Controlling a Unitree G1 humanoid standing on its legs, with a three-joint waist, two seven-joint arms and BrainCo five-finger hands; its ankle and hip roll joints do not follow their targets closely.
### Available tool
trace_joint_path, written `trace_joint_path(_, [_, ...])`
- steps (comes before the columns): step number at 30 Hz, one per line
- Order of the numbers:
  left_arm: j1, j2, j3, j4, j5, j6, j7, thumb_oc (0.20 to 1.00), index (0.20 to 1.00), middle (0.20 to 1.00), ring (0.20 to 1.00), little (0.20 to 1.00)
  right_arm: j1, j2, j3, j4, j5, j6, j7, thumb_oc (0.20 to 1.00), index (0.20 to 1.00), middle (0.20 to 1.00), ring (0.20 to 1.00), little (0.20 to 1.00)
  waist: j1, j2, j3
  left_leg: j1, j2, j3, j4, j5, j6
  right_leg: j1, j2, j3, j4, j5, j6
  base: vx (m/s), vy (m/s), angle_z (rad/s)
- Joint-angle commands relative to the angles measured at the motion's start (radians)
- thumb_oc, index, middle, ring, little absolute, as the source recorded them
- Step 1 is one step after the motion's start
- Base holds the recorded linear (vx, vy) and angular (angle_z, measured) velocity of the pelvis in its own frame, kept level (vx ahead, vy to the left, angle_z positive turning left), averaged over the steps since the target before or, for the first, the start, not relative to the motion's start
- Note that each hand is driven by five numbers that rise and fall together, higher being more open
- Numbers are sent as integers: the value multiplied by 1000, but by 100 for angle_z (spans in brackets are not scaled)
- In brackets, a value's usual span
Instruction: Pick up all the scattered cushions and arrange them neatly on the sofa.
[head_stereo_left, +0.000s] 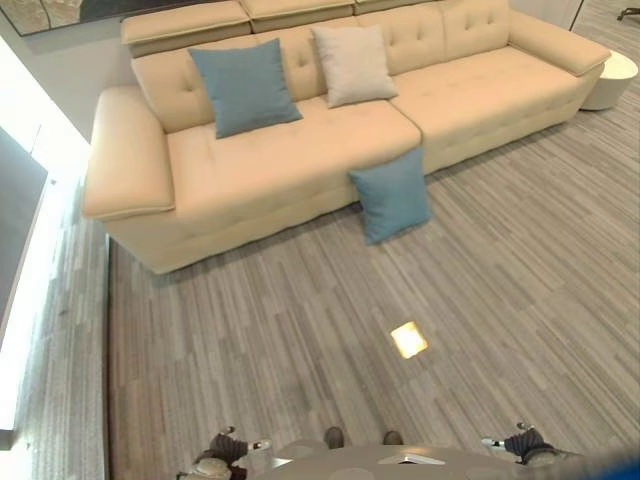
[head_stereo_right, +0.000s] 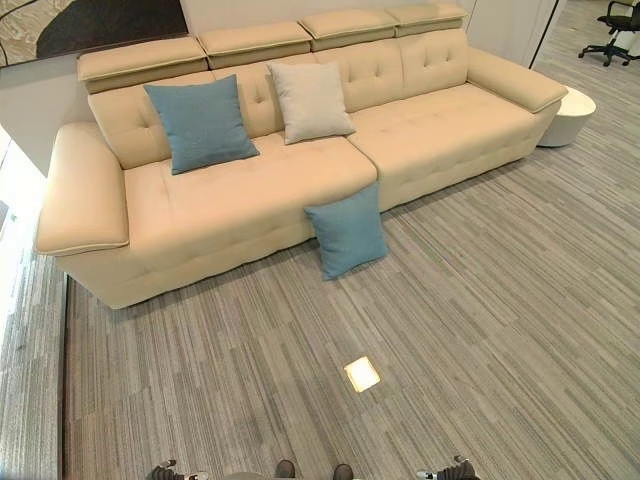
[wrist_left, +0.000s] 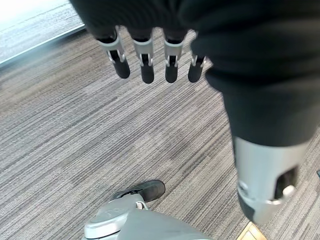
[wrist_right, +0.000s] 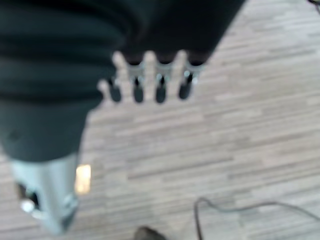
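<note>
A long beige sofa (head_stereo_left: 300, 170) stands across the far side of the room. A blue cushion (head_stereo_left: 243, 87) leans upright on the backrest over its left seat. Beside it, a beige cushion (head_stereo_left: 352, 65) also rests against the backrest. A second blue cushion (head_stereo_left: 391, 194) stands on the floor, tilted against the sofa's front edge near the middle. My left hand (wrist_left: 147, 65) hangs low at my side over the carpet, fingers straight and holding nothing. My right hand (wrist_right: 159, 82) hangs the same way, far from the cushions.
A round white side table (head_stereo_right: 566, 115) stands at the sofa's right end, and a black office chair (head_stereo_right: 616, 25) is farther back. A small bright square (head_stereo_left: 408, 339) lies in the striped grey carpet between me and the sofa. A bright window strip runs along the left.
</note>
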Motion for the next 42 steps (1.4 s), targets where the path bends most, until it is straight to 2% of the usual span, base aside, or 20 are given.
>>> trace_joint_path(1, [-64,-7,-21,66,37,-4,29,1000,1000,1000,1000,1000,-39,-9,19,17,-9,-4,-25,1000,1000,1000,1000,1000,0,-38,-5,-20,11,-101,-20,-33,-54,-40,-59,7,9,9,87,-4,-31,1])
trace_joint_path(7, [-77,-10,-27,56,17,-1,33,1000,1000,1000,1000,1000,-38,-3,23,7,4,-3,-26,1000,1000,1000,1000,1000,-8,-40,2,-22,19,-113,-20,-30,-58,-40,-47,10,9,0,75,12,-75,7])
trace_joint_path(12, [-100,-6,-45,50,15,3,36,1000,1000,1000,1000,1000,-43,-1,23,5,18,-3,-30,1000,1000,1000,1000,1000,-18,-47,27,-39,35,-126,-1,-25,-65,-56,-33,16,41,-17,51,-10,-78,6])
trace_joint_path(18, [-138,-8,-70,32,2,4,27,1000,1000,1000,1000,1000,-42,-3,20,7,39,-3,-31,1000,1000,1000,1000,1000,-29,-86,69,-185,26,-130,259,-69,-89,-72,-32,26,62,-27,18,-14,-106,26])
trace_joint_path(19, [-144,-9,-76,28,1,4,28,1000,1000,1000,1000,1000,-44,-4,23,9,40,-2,-33,1000,1000,1000,1000,1000,-28,-92,78,-221,20,-138,327,-60,-90,-70,-34,24,63,-26,13,77,-93,27])
trace_joint_path(20, [-148,-11,-82,22,-10,2,28,1000,1000,1000,1000,1000,-44,-10,27,10,43,1,-33,1000,1000,1000,1000,1000,-23,-96,85,-262,3,-149,352,-69,-75,-60,-33,24,62,-38,7,66,-54,10])
trace_joint_path(21, [-148,-11,-82,22,-10,2,28,1000,1000,1000,1000,1000,-44,-10,27,10,43,1,-33,1000,1000,1000,1000,1000,-24,-96,84,-264,2,-150,355,-71,-74,-60,-33,23,62,-38,7,117,-8,-9])
trace_joint_path(22, [-147,-14,-82,23,-11,3,25,1000,1000,1000,1000,1000,-42,-12,26,8,44,1,-29,1000,1000,1000,1000,1000,-22,-92,80,-258,-3,-149,313,-74,-68,-56,-28,26,61,-43,11,127,33,-13])
trace_joint_path(24, [-139,-19,-85,32,2,6,23,1000,1000,1000,1000,1000,-42,-16,24,3,47,-1,-30,1000,1000,1000,1000,1000,-19,-90,72,-283,-16,-127,246,-38,-64,-42,-22,25,51,-54,17,201,64,9])
trace_joint_path(25, [-141,-18,-87,32,6,5,22,1000,1000,1000,1000,1000,-42,-17,27,-2,50,-2,-35,1000,1000,1000,1000,1000,-14,-89,76,-338,-25,-102,235,0,-66,-32,-18,25,49,-63,16,171,66,21])
trace_joint_path(27, [-141,-12,-85,28,0,1,20,1000,1000,1000,1000,1000,-44,-13,33,-4,58,5,-36,1000,1000,1000,1000,1000,9,-94,81,-403,-37,-89,236,37,-74,-24,-4,55,50,-79,9,205,87,7])
trace_joint_path(29, [-133,-8,-73,30,-8,2,21,1000,1000,1000,1000,1000,-41,-5,39,-4,53,10,-31,1000,1000,1000,1000,1000,26,-97,71,-391,-41,-110,236,30,-71,-10,2,83,55,-98,13,326,173,-62])
trace_joint_path(30, [-116,5,-52,41,-5,6,25,1000,1000,1000,1000,1000,-33,9,39,-5,43,11,-25,1000,1000,1000,1000,1000,32,-113,48,-361,-38,-110,241,10,-54,5,-24,94,79,-107,36,274,155,-96])
trace_joint_path(32, [-114,10,-48,40,-3,7,25,1000,1000,1000,1000,1000,-33,15,40,-8,41,9,-24,1000,1000,1000,1000,1000,43,-121,44,-351,-36,-102,247,-7,-44,6,-33,106,98,-113,44,271,154,-56])
trace_joint_path(34, [-112,25,-36,36,-3,7,24,1000,1000,1000,1000,1000,-35,27,43,-17,36,9,-18,1000,1000,1000,1000,1000,61,-136,41,-336,-31,-84,263,-38,-26,-9,-54,107,169,-114,70,219,130,-38])
trace_joint_path(35, [-112,32,-34,31,-2,8,23,1000,1000,1000,1000,1000,-37,29,45,-22,32,12,-14,1000,1000,1000,1000,1000,71,-138,43,-320,-30,-74,266,-54,-13,-29,-66,107,225,-102,89,178,125,-55])
trace_joint_path(37, [-118,48,-34,21,-2,10,23,1000,1000,1000,1000,1000,-51,33,47,-36,36,11,-11,1000,1000,1000,1000,1000,67,-138,60,-285,-26,-76,267,-72,8,-97,-70,121,374,-29,120,135,136,-82])
trace_joint_path(38, [-126,57,-36,11,-7,8,28,1000,1000,1000,1000,1000,-70,30,49,-58,38,9,-15,1000,1000,1000,1000,1000,55,-117,82,-263,-10,-71,269,-87,24,-180,-85,92,508,15,142,129,161,-40])
trace_joint_path(39, [-127,59,-34,11,-12,7,29,1000,1000,1000,1000,1000,-79,32,51,-73,38,7,-16,1000,1000,1000,1000,1000,50,-107,86,-237,-1,-70,258,-96,28,-217,-102,59,533,16,134,169,149,4])
trace_joint_path(42, [-124,58,-28,15,-13,4,32,1000,1000,1000,1000,1000,-94,31,54,-94,30,4,-17,1000,1000,1000,1000,1000,41,-100,85,-159,8,-61,213,-121,24,-244,-146,-59,406,-12,106,239,28,-24])
